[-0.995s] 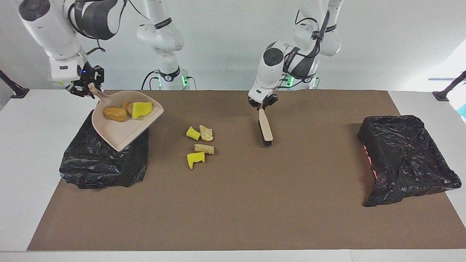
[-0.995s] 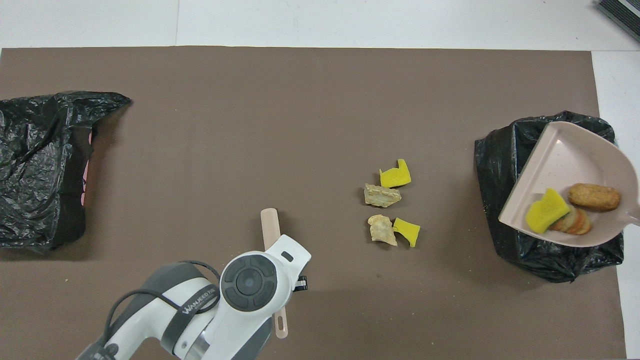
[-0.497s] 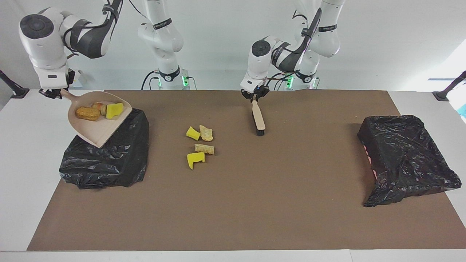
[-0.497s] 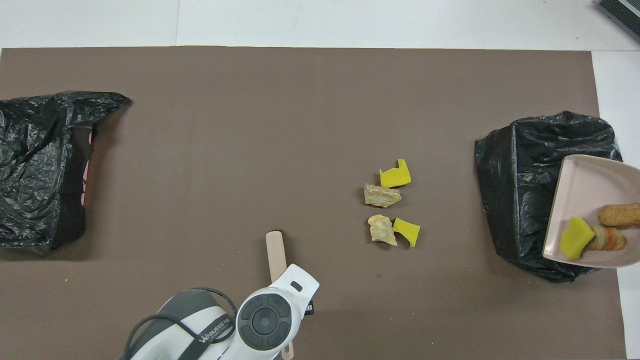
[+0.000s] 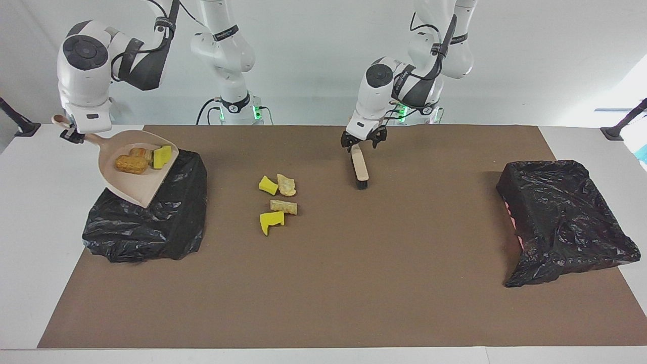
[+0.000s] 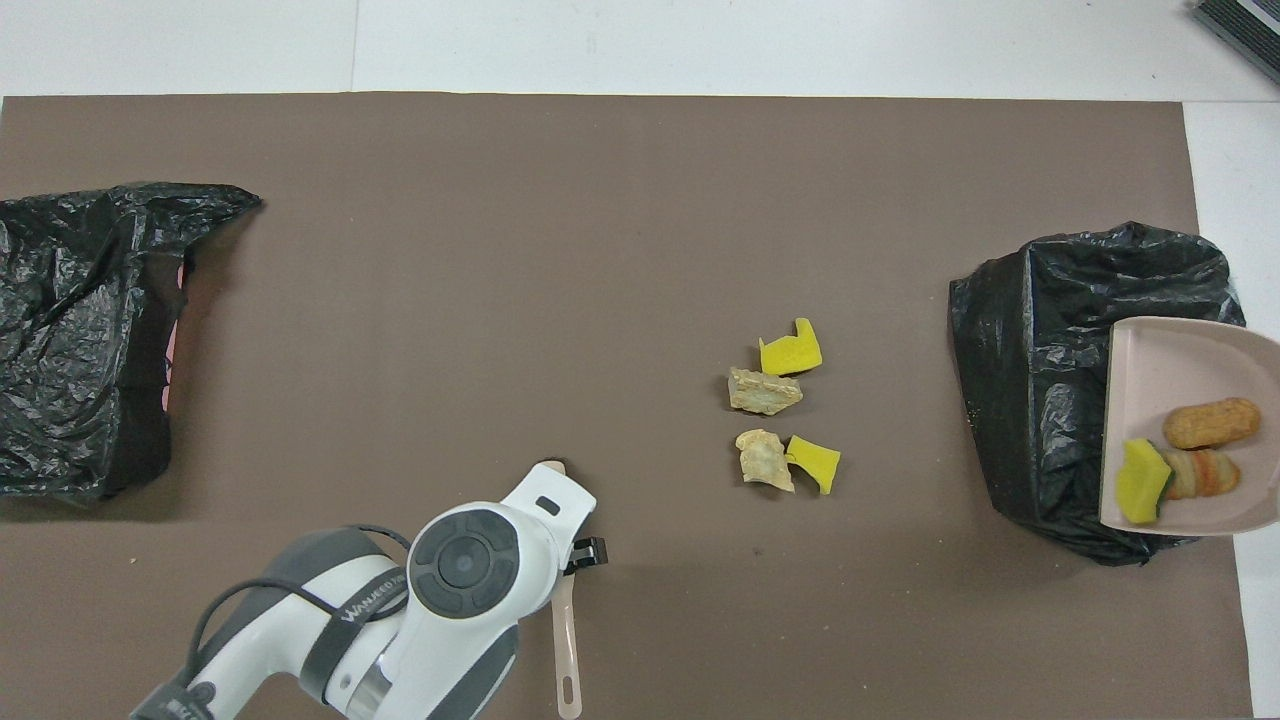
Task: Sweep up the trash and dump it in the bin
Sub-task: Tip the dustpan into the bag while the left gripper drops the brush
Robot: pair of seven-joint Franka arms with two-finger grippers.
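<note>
You are looking at a robotics lab. Two white arms [image 5: 222,55] stand bolted at the edge of a white bench [image 5: 30,202] against a bare white wall. A brown mat [image 5: 354,283] covers the bench, and black-bagged bins [image 5: 561,217] sit at either end of that mat, staged like test props.

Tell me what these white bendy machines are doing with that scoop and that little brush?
They are two robot arms, each ending in a gripper. One picture looks across the table at them; the other looks down from above. The right gripper holds a beige dustpan by its handle over a bin lined with a black bag; three scraps lie in the dustpan. The left gripper is at the handle of a brush whose bristles are down on the brown mat. Four more scraps wait on the mat. Another black bag sits at the left arm's end.
</note>
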